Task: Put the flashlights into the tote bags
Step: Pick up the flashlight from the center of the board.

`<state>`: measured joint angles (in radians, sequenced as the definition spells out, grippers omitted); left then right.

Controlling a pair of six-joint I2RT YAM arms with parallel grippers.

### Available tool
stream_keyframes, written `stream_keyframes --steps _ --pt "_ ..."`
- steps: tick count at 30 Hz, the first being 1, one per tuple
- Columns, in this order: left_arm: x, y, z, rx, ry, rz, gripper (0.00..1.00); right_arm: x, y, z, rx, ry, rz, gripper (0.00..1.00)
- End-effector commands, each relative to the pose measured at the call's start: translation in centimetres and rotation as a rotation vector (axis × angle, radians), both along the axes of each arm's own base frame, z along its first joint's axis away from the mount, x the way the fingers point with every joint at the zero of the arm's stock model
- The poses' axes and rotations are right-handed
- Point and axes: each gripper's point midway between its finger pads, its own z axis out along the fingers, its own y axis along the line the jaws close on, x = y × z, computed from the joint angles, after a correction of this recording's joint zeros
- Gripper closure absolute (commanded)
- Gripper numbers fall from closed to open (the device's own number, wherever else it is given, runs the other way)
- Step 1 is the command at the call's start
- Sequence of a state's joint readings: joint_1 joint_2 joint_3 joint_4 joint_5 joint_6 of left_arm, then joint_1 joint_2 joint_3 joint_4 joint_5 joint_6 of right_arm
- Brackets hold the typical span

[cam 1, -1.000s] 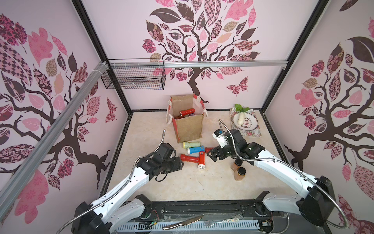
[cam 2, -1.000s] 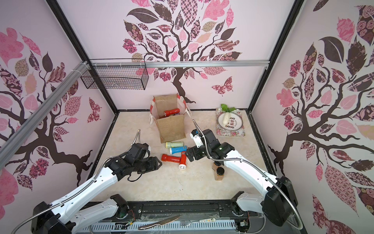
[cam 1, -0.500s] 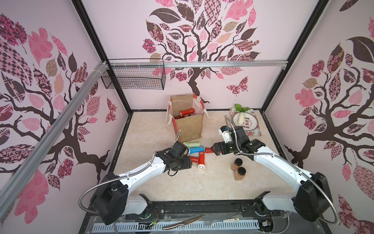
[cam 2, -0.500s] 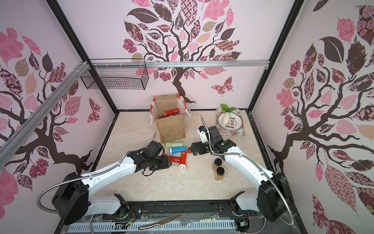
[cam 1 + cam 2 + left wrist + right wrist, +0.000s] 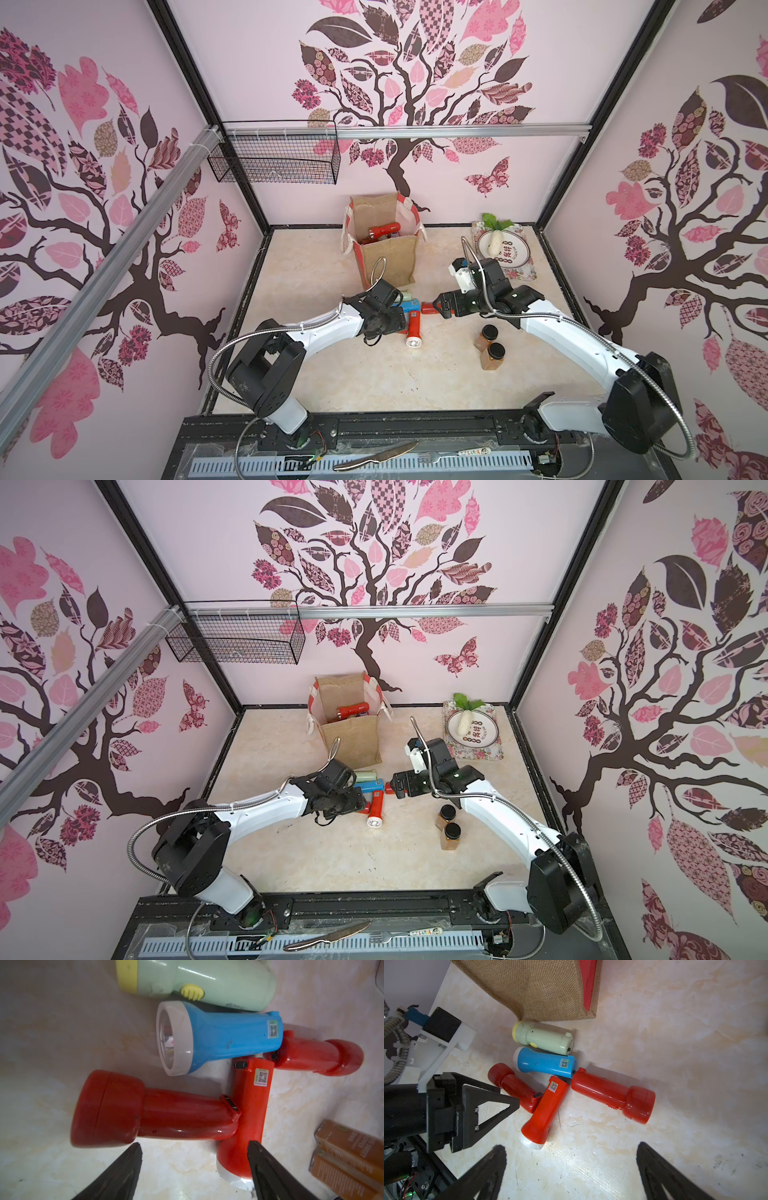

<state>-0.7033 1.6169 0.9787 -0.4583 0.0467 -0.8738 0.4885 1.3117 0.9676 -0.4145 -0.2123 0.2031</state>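
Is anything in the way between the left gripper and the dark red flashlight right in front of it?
Nothing visible. The left gripper is open and faces the dark red flashlight directly. The orange-red flashlight lies across its tail end, touching it, close to one finger, so it may get bumped.

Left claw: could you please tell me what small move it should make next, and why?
Probably ease the open left claw forward until it straddles the barrel of the nearest dark red flashlight, then close. In the left wrist view that flashlight lies ungrasped just ahead of the claw, its tail touching the orange flashlight.
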Motion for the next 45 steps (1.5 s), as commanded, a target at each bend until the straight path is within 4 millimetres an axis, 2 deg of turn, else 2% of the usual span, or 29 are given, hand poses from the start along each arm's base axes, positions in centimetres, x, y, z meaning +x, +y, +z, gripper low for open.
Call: stream_keyframes --steps 1,9,17,23,26,31,39,45 --pt "2.0 -0.6 1.8 -0.010 -0.049 0.054 0.13 0.5 0.1 1.0 0.007 -0.034 -0.004 0.00" --pt "2.3 0.2 0.3 0.015 -0.017 0.138 0.16 0.7 0.2 1.0 0.006 -0.036 -0.002 0.00" --pt "3.0 0.3 -0.6 0.030 -0.009 0.162 0.18 0.7 0.1 1.1 0.002 -0.042 -0.001 0.00" --pt "3.1 0.2 -1.8 0.040 0.011 0.166 0.18 0.7 0.2 1.1 0.003 -0.041 0.002 0.00" --pt "3.1 0.7 -2.6 0.079 0.015 0.166 0.19 0.7 0.2 1.2 0.006 -0.044 0.001 0.00" --pt "2.3 1.6 -3.7 0.121 0.031 0.144 0.26 0.6 -0.2 1.6 -0.011 -0.058 0.002 0.00" --pt "-0.2 4.3 -3.2 0.162 0.015 0.131 0.41 0.7 -0.5 2.2 -0.022 -0.083 0.002 0.00" --pt "-1.4 6.3 -3.2 0.212 -0.004 0.117 0.51 0.7 -0.5 2.1 -0.023 -0.083 0.003 0.00"
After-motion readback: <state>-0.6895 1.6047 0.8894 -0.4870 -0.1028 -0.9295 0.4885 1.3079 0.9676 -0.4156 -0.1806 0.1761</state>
